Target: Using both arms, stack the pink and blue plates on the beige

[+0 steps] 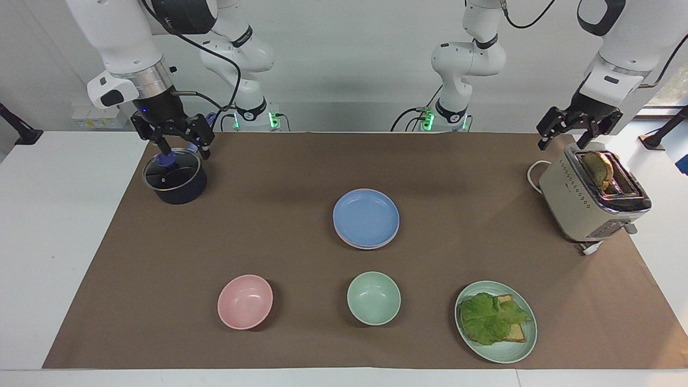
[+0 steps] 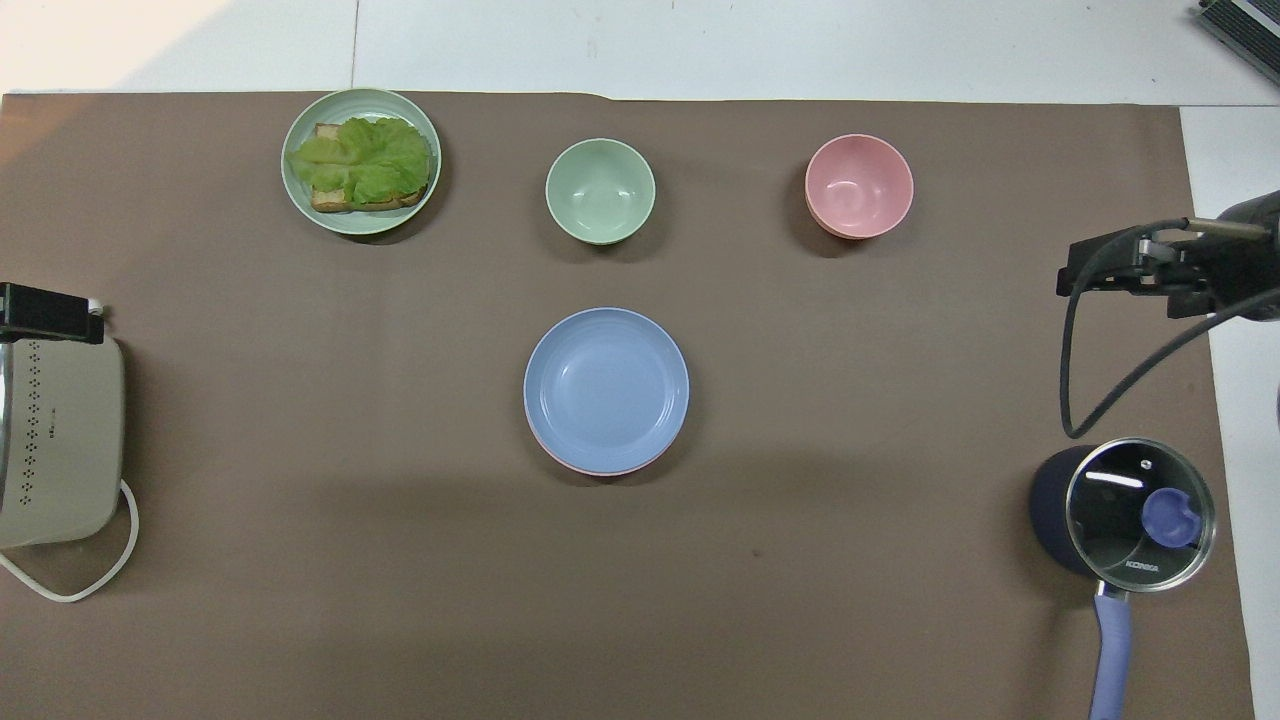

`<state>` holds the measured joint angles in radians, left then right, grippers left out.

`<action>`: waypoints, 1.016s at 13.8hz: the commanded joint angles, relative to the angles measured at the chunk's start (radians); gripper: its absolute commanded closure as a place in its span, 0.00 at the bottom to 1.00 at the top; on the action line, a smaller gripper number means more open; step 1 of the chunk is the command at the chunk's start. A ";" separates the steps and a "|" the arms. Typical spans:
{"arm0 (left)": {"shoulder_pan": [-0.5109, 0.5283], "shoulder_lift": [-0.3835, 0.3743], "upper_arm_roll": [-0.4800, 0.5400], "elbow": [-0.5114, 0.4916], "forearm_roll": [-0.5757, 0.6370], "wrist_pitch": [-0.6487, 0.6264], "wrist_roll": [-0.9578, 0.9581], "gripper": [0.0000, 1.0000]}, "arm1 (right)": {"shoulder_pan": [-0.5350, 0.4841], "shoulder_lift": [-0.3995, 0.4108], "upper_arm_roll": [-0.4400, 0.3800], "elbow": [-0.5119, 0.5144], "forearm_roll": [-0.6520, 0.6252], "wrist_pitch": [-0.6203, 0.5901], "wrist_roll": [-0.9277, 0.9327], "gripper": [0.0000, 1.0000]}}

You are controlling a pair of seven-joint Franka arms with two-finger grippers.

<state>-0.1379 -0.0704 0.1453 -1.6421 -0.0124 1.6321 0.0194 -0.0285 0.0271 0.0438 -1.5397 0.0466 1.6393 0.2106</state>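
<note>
The blue plate (image 1: pixel 366 217) tops a stack mid-table, a pink plate (image 2: pixel 600 468) rim showing beneath (the beige one is hidden, if present). Stacking looks finished. The right pincer (image 1: pixel 171 137) hangs open above the lidded pot (image 1: pixel 174 177); the left pincer (image 1: pixel 578 128) waits open over the toaster (image 1: pixel 591 199). Next: nothing but parking.

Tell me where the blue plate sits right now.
The blue plate tops a stack mid-table, a pink plate's rim showing beneath; the green bowl lies farther from the robots.
</note>
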 commanded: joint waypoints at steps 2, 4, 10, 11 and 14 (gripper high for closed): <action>0.009 -0.011 -0.006 0.005 0.012 -0.021 0.007 0.00 | -0.019 0.022 0.013 0.047 -0.025 -0.047 0.001 0.00; 0.009 -0.011 -0.006 0.005 0.012 -0.021 0.007 0.00 | -0.019 0.013 0.013 0.044 -0.025 -0.047 -0.005 0.00; 0.009 -0.011 -0.006 0.005 0.012 -0.021 0.007 0.00 | -0.031 0.002 0.014 0.026 -0.019 -0.039 -0.010 0.00; 0.009 -0.011 -0.006 0.005 0.012 -0.021 0.007 0.00 | -0.031 0.001 0.014 0.023 -0.017 -0.039 -0.010 0.00; 0.009 -0.011 -0.006 0.005 0.012 -0.021 0.007 0.00 | -0.031 -0.001 0.014 0.016 -0.017 -0.038 -0.011 0.00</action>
<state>-0.1379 -0.0704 0.1453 -1.6421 -0.0124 1.6321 0.0194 -0.0449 0.0314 0.0448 -1.5199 0.0462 1.6125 0.2106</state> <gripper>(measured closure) 0.000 0.000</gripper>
